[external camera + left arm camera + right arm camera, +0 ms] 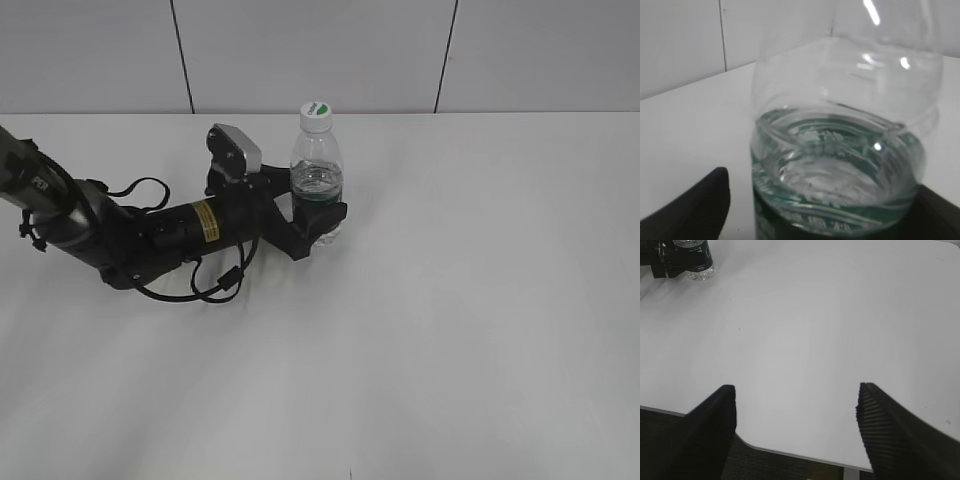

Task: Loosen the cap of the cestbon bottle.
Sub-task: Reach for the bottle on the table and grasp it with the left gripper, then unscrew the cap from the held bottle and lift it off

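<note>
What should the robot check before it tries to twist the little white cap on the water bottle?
1. Clear plastic water bottle upright on the white table: ok.
2. Left gripper around the bottle's green label band: ok.
3. Left gripper squeezing firmly: not ok.
4. Small round white cap on and uncovered: ok.
5. Right gripper open: ok.
6. Right gripper at the cap: not ok, far off near the table edge.

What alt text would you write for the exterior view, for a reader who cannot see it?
A black robot arm reaches in from the left across a white table, its left gripper around the green label band of an upright Cestbon bottle partly filled with water. The white cap with a green patch is on the bottle.
</note>
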`<state>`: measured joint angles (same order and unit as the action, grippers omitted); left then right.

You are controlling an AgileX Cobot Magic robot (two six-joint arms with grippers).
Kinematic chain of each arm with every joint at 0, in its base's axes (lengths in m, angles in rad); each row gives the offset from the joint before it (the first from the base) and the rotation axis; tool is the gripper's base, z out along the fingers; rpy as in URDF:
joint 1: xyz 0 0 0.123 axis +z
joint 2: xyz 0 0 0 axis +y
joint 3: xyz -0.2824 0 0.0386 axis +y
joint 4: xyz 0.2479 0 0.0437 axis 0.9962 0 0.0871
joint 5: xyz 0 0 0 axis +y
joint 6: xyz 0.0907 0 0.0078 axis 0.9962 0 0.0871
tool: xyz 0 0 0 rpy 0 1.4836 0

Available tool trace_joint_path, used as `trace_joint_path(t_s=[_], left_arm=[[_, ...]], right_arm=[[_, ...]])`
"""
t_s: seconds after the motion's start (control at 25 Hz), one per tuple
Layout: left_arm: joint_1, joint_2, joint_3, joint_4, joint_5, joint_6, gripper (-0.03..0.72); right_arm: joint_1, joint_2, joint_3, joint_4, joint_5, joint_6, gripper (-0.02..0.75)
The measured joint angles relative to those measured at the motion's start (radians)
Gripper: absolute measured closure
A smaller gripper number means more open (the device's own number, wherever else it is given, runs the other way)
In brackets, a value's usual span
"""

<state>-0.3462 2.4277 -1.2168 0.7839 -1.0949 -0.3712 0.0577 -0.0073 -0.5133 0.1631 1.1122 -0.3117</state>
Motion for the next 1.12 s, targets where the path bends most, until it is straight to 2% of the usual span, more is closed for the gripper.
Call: trace_joint_path(t_s=[0.6,0.72,0.88,1.12], left_arm=[[-0.003,0.025,-0.038,0.011,-0.033,-0.049,0.129],[-0.003,0.025,-0.038,0.014,-0.030,-0.049,0.163],[-0.005,0.025,-0.038,0.020,-0.023,-0.049,0.261],[-0.005,0.025,-0.039,0.020,-0.022,-0.049,0.271]], right_arm=[[0.000,0.000,0.000,0.000,0.000,0.000,0.166],[0.000,0.000,0.000,0.000,0.000,0.000,0.166],[0.000,0.000,0.000,0.000,0.000,0.000,0.166],[0.000,0.000,0.000,0.000,0.000,0.000,0.166]])
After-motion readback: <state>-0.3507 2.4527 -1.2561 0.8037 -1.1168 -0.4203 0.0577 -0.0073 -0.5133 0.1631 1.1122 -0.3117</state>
